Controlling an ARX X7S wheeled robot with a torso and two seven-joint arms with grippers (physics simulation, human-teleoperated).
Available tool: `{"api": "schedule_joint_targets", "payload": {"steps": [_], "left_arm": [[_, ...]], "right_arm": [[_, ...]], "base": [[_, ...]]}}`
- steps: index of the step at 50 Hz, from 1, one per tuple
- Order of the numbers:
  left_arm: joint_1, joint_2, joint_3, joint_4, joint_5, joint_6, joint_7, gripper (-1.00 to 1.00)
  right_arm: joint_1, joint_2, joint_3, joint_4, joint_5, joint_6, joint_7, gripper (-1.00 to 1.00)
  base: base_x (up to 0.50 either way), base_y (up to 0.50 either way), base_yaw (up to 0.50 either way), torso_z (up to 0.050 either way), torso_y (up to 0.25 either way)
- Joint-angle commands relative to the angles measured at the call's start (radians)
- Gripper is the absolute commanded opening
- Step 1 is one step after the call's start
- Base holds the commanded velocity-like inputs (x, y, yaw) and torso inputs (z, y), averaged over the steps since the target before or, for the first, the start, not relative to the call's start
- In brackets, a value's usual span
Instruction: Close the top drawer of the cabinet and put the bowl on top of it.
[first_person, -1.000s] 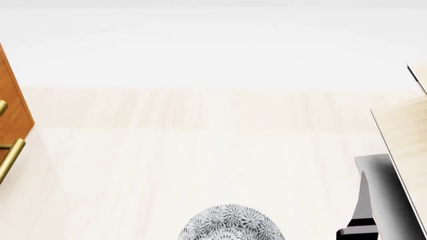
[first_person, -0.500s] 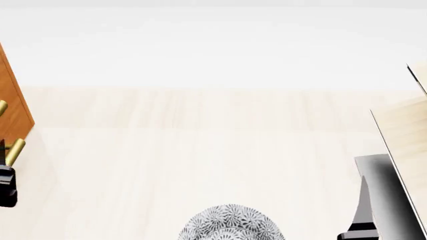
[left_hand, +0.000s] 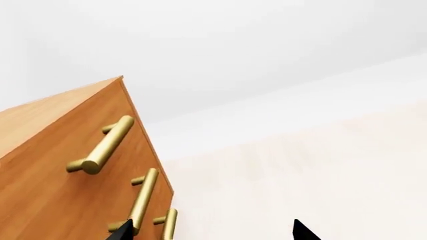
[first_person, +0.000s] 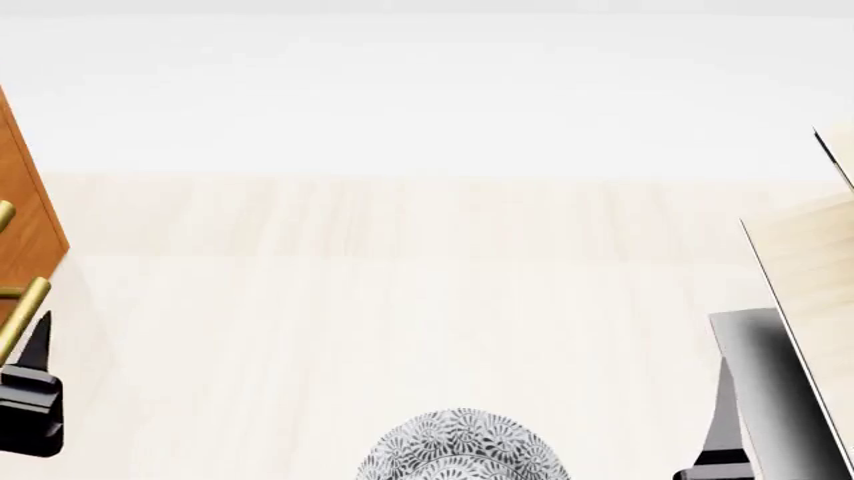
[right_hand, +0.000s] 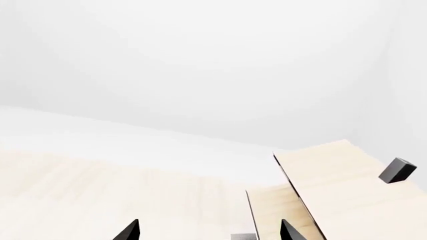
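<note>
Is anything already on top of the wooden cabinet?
The left wrist view shows part of the cabinet top as bare orange-brown wood; the rest of it runs out of frame, so that part cannot be checked. The bowl is apart from it, at the head view's lower edge.

Head cam looks down over floor; left wrist cam close beside cabinet (left_hand: 60, 170), shared

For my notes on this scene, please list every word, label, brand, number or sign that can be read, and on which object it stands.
None: no view shows any text.
Orange-brown wooden cabinet with brass bar handles: no writing.
Round grey floral-patterned bowl: pattern only.
Pale plywood structure: bare.
</note>
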Motion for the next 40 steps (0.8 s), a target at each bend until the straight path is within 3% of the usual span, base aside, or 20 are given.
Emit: {"api": "schedule_joint_targets", "payload": {"steps": [1, 12, 20, 40], "left_arm": [[-0.051, 0.030, 0.010, -0.026, -0.047, -0.011, 0.057, 1.00], [-0.165, 0.063, 0.064, -0.127, -0.058, -0.032, 0.103, 1.00], [-0.304, 0.088, 0.164, -0.270, -0.049, -0.051, 0.218, 1.00], [-0.426, 0.150, 0.274, -0.393, -0.052, -0.065, 0.335, 1.00]], "right_arm": [[-0.007, -0.001, 0.015, -0.003, 0.023, -0.025, -0.032, 1.00], [0.010, 0.009, -0.003, 0.012, 0.030, -0.026, -0.024, 1.00], [0.011, 0.015, -0.008, 0.006, 0.040, -0.025, -0.015, 1.00], [-0.052, 0.032, 0.050, -0.028, 0.075, -0.032, -0.008, 1.00]], "base": [[0.00, 0.00, 0.00, 0.000, 0.000], [0.00, 0.00, 0.00, 0.000, 0.000], [0.00, 0.00, 0.00, 0.000, 0.000], [0.00, 0.00, 0.00, 0.000, 0.000]]}}
